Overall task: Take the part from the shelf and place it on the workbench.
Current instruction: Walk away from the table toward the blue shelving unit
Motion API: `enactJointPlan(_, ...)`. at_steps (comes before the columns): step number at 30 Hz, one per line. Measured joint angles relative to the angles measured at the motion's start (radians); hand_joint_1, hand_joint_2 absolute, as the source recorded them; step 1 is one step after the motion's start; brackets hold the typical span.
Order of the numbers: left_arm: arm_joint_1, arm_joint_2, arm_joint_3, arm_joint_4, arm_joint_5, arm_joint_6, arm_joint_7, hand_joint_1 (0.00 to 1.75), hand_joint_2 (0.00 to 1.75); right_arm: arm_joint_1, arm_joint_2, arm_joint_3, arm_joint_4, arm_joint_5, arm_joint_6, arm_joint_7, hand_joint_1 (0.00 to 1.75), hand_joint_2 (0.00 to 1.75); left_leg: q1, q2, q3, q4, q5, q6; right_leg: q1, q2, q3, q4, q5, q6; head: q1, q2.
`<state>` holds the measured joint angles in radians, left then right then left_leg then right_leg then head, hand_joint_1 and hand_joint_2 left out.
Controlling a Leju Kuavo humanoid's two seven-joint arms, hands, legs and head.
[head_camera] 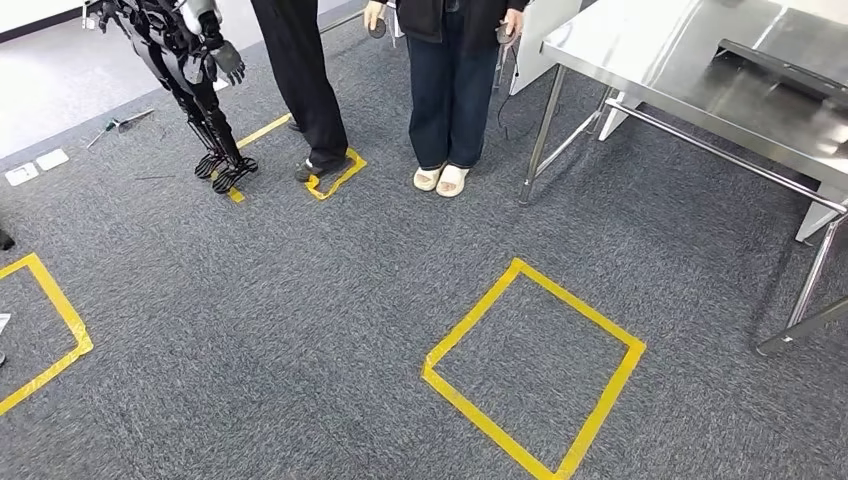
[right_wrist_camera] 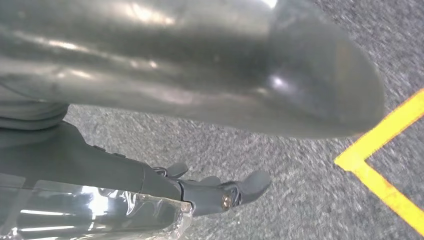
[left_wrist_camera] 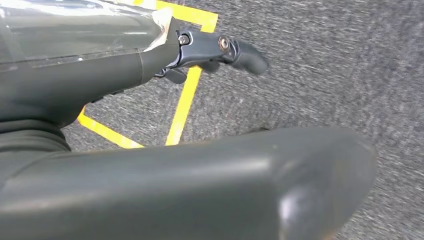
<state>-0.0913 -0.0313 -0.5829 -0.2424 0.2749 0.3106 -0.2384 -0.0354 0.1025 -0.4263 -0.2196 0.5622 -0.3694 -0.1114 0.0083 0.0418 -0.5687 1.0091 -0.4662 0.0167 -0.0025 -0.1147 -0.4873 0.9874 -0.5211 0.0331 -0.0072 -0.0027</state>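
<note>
The steel workbench (head_camera: 640,70) stands at the upper right of the head view, its top shiny and mostly bare. My left hand (left_wrist_camera: 100,80) hangs over grey carpet, its dark fingers (left_wrist_camera: 235,50) stretched out away from the thick thumb (left_wrist_camera: 225,185), with nothing in it. My right hand (right_wrist_camera: 100,170) also hangs above the carpet, fingers (right_wrist_camera: 235,192) extended and apart from the thumb (right_wrist_camera: 225,65), holding nothing.
Two people (head_camera: 455,90) stand on the far side of the carpet beside the bench leg (head_camera: 540,130). Another dark robot (head_camera: 195,80) stands at the upper left. A yellow tape square (head_camera: 533,368) marks the floor ahead, another (head_camera: 45,330) at left. A black flat object (head_camera: 785,65) lies on the bench.
</note>
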Motion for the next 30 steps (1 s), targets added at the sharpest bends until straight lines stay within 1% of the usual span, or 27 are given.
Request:
enactJointPlan(1, 0.001, 0.001, 0.000, 0.000, 0.000, 0.000, 0.000, 0.00, 0.00, -0.003, 0.000, 0.000, 0.000, 0.002, 0.003, 0.003, 0.00, 0.00, 0.000, -0.011, -0.002, -0.004, 0.005, 0.009, -0.002, 0.012, -0.004, 0.008, -0.006, 0.004, 0.001, 0.000)
enactJointPlan(2, 0.002, 0.001, 0.000, 0.000, 0.001, 0.000, 0.000, 0.00, 0.00, -0.004, 0.001, 0.000, 0.000, 0.005, 0.007, 0.006, 0.00, 0.00, 0.000, -0.021, -0.004, -0.008, 0.010, 0.017, -0.005, 0.034, -0.016, 0.031, -0.020, 0.006, 0.001, 0.000)
enactJointPlan(4, -0.002, 0.001, 0.000, 0.000, 0.002, 0.000, 0.000, 0.00, 0.00, -0.004, 0.001, 0.000, 0.000, 0.012, 0.011, 0.013, 0.00, 0.00, 0.001, -0.042, -0.008, -0.011, 0.016, 0.027, -0.008, 0.089, -0.069, 0.142, -0.073, 0.001, 0.003, 0.000)
enactJointPlan(5, -0.004, 0.000, 0.000, 0.000, 0.003, 0.000, 0.001, 0.00, 0.00, -0.003, 0.002, 0.000, 0.000, 0.015, 0.013, 0.018, 0.00, 0.00, 0.001, -0.054, -0.011, -0.010, 0.017, 0.029, -0.008, 0.102, -0.103, 0.215, -0.100, -0.002, 0.004, 0.000)
enactJointPlan(6, -0.004, 0.000, 0.000, 0.000, 0.003, 0.000, 0.001, 0.00, 0.00, -0.002, 0.002, 0.000, 0.000, 0.018, 0.013, 0.023, 0.00, 0.00, 0.000, -0.067, -0.013, -0.010, 0.019, 0.031, -0.008, 0.107, -0.132, 0.274, -0.118, -0.002, 0.004, 0.000)
enactJointPlan(7, -0.003, 0.000, 0.000, 0.000, 0.004, 0.000, 0.002, 0.00, 0.00, -0.002, 0.001, 0.000, 0.000, 0.021, 0.014, 0.027, 0.00, 0.00, 0.000, -0.081, -0.014, -0.010, 0.020, 0.031, -0.009, 0.109, -0.145, 0.299, -0.119, 0.003, 0.004, 0.000)
enactJointPlan(8, -0.002, 0.000, 0.001, 0.000, 0.004, 0.000, 0.003, 0.00, 0.00, -0.002, 0.001, 0.000, -0.001, 0.025, 0.015, 0.030, 0.00, 0.00, 0.001, -0.095, -0.015, -0.009, 0.022, 0.030, -0.010, 0.111, -0.138, 0.281, -0.104, 0.011, 0.004, 0.000)
enactJointPlan(9, -0.001, 0.000, 0.001, 0.000, 0.005, 0.000, 0.004, 0.00, 0.00, -0.003, 0.001, 0.000, -0.001, 0.028, 0.016, 0.033, 0.00, 0.00, 0.001, -0.110, -0.014, -0.009, 0.023, 0.027, -0.013, 0.118, -0.114, 0.227, -0.076, 0.021, 0.004, 0.000)
enactJointPlan(10, -0.001, 0.000, 0.001, 0.000, 0.006, 0.000, 0.004, 0.00, 0.00, -0.004, 0.001, 0.001, -0.002, 0.030, 0.018, 0.035, 0.00, 0.00, 0.002, -0.124, -0.015, -0.009, 0.025, 0.024, -0.017, 0.139, -0.079, 0.150, -0.044, 0.029, 0.004, 0.000)
enactJointPlan(11, -0.002, -0.001, 0.001, 0.000, 0.006, 0.000, 0.004, 0.00, 0.00, -0.004, 0.001, 0.001, -0.002, 0.032, 0.019, 0.037, 0.00, 0.00, 0.001, -0.138, -0.017, -0.007, 0.027, 0.020, -0.020, 0.162, -0.050, 0.082, -0.019, 0.033, 0.004, 0.000)
enactJointPlan(12, -0.003, -0.001, 0.001, 0.000, 0.006, 0.000, 0.004, 0.00, 0.00, -0.004, 0.001, 0.001, -0.003, 0.033, 0.020, 0.038, 0.00, 0.00, 0.000, -0.149, -0.020, -0.006, 0.029, 0.014, -0.022, 0.181, -0.031, 0.036, -0.003, 0.033, 0.003, 0.000)
enactJointPlan(13, -0.003, -0.001, 0.001, 0.000, 0.006, 0.000, 0.005, 0.00, 0.00, -0.005, 0.001, 0.001, -0.003, 0.033, 0.020, 0.039, 0.00, 0.00, 0.000, -0.160, -0.025, -0.006, 0.033, 0.008, -0.022, 0.192, -0.021, 0.014, 0.004, 0.029, 0.003, 0.000)
enactJointPlan(15, 0.000, -0.001, 0.001, 0.001, 0.007, 0.000, 0.005, 0.00, 0.00, -0.006, 0.002, 0.001, -0.003, 0.034, 0.020, 0.041, 0.00, 0.00, 0.002, -0.178, -0.032, -0.008, 0.040, -0.006, -0.018, 0.175, -0.018, 0.012, 0.009, 0.017, 0.002, 0.000)
enactJointPlan(16, 0.002, -0.001, 0.001, 0.001, 0.007, 0.000, 0.006, 0.00, 0.00, -0.007, 0.002, 0.001, -0.004, 0.034, 0.020, 0.042, 0.00, 0.00, 0.002, -0.168, -0.036, -0.005, 0.038, -0.012, -0.019, 0.163, -0.017, 0.011, 0.012, 0.010, 0.001, 0.000)
enactJointPlan(17, 0.004, -0.001, 0.001, 0.001, 0.007, 0.000, 0.008, 0.00, 0.00, -0.007, 0.002, 0.001, -0.005, 0.034, 0.020, 0.043, 0.00, 0.00, 0.002, -0.144, -0.046, 0.013, 0.026, -0.016, -0.020, 0.150, -0.016, 0.009, 0.016, 0.001, -0.001, 0.000)
enactJointPlan(18, 0.003, -0.001, 0.001, 0.002, 0.006, 0.000, 0.010, 0.00, 0.00, -0.007, 0.002, 0.001, -0.005, 0.034, 0.020, 0.044, 0.00, 0.00, 0.001, -0.114, -0.064, 0.053, 0.001, -0.018, -0.022, 0.136, -0.016, 0.006, 0.018, -0.008, -0.003, 0.000)
enactJointPlan(19, 0.002, -0.002, 0.001, 0.001, 0.004, 0.000, 0.012, 0.00, 0.00, -0.005, 0.003, 0.001, -0.006, 0.034, 0.020, 0.046, 0.00, 0.00, 0.001, -0.082, -0.091, 0.114, -0.033, -0.020, -0.020, 0.120, -0.017, 0.005, 0.018, -0.014, -0.006, 0.000)
enactJointPlan(20, 0.001, -0.002, 0.001, 0.001, 0.002, 0.000, 0.014, 0.00, 0.00, -0.003, 0.003, 0.001, -0.006, 0.033, 0.020, 0.047, 0.00, 0.00, 0.001, -0.064, -0.124, 0.186, -0.069, -0.023, -0.017, 0.103, -0.018, 0.005, 0.017, -0.020, -0.008, 0.000)
enactJointPlan(21, 0.001, -0.002, 0.001, 0.002, 0.000, 0.000, 0.015, 0.00, 0.00, 0.000, 0.002, 0.001, -0.006, 0.032, 0.020, 0.048, 0.00, 0.00, 0.003, -0.058, -0.152, 0.250, -0.094, -0.025, -0.014, 0.086, -0.018, 0.006, 0.016, -0.021, -0.008, 0.000)
enactJointPlan(22, 0.003, -0.003, 0.001, 0.002, -0.001, 0.000, 0.016, 0.00, 0.00, 0.001, 0.002, 0.001, -0.006, 0.031, 0.020, 0.049, 0.00, 0.00, 0.004, -0.055, -0.168, 0.287, -0.104, -0.026, -0.012, 0.070, -0.019, 0.006, 0.015, -0.022, -0.008, 0.000)
enactJointPlan(23, 0.004, -0.003, 0.001, 0.002, -0.002, 0.000, 0.018, 0.00, 0.00, 0.001, 0.002, 0.001, -0.006, 0.031, 0.020, 0.049, 0.00, 0.00, 0.005, -0.051, -0.161, 0.281, -0.093, -0.027, -0.011, 0.055, -0.020, 0.006, 0.015, -0.022, -0.008, 0.000)
enactJointPlan(24, 0.005, -0.003, 0.001, 0.002, -0.002, 0.000, 0.019, 0.00, 0.00, 0.001, 0.002, 0.001, -0.006, 0.030, 0.020, 0.049, 0.00, 0.00, 0.006, -0.042, -0.132, 0.235, -0.068, -0.027, -0.011, 0.041, -0.020, 0.006, 0.014, -0.022, -0.008, 0.000)
enactJointPlan(26, 0.003, -0.003, 0.001, 0.001, -0.004, 0.001, 0.021, 0.00, 0.00, 0.000, 0.003, 0.001, -0.006, 0.030, 0.020, 0.050, 0.00, 0.00, 0.004, 0.008, -0.046, 0.091, -0.017, -0.024, -0.005, 0.017, -0.016, 0.007, 0.010, -0.020, -0.009, 0.000)
enactJointPlan(27, 0.001, -0.004, 0.001, 0.001, -0.005, 0.002, 0.023, 0.00, 0.00, 0.000, 0.003, 0.001, -0.006, 0.030, 0.020, 0.050, 0.00, 0.00, 0.002, 0.029, -0.018, 0.040, -0.004, -0.019, 0.000, 0.008, -0.015, 0.008, 0.008, -0.018, -0.007, 0.000)
enactJointPlan(28, -0.001, -0.004, 0.001, 0.001, -0.007, 0.003, 0.025, 0.00, 0.00, -0.001, 0.003, 0.001, -0.006, 0.030, 0.020, 0.050, 0.00, 0.00, -0.002, 0.042, -0.005, 0.014, -0.001, -0.014, 0.004, -0.002, -0.012, 0.008, 0.005, -0.014, -0.005, 0.000)
enactJointPlan(29, -0.002, -0.004, 0.000, 0.001, -0.010, 0.003, 0.027, 0.00, 0.00, -0.001, 0.003, 0.001, -0.006, 0.029, 0.020, 0.050, 0.00, 0.00, -0.007, 0.038, -0.006, 0.008, -0.002, -0.007, 0.006, -0.012, -0.011, 0.007, 0.005, -0.010, -0.003, 0.000)
enactJointPlan(30, -0.003, -0.004, 0.000, 0.001, -0.011, 0.004, 0.028, 0.00, 0.44, -0.002, 0.003, 0.001, -0.007, 0.029, 0.020, 0.050, 0.00, 0.00, -0.009, 0.023, -0.007, 0.005, 0.001, 0.001, 0.006, -0.022, -0.008, 0.007, 0.003, -0.005, 0.000, 0.000)
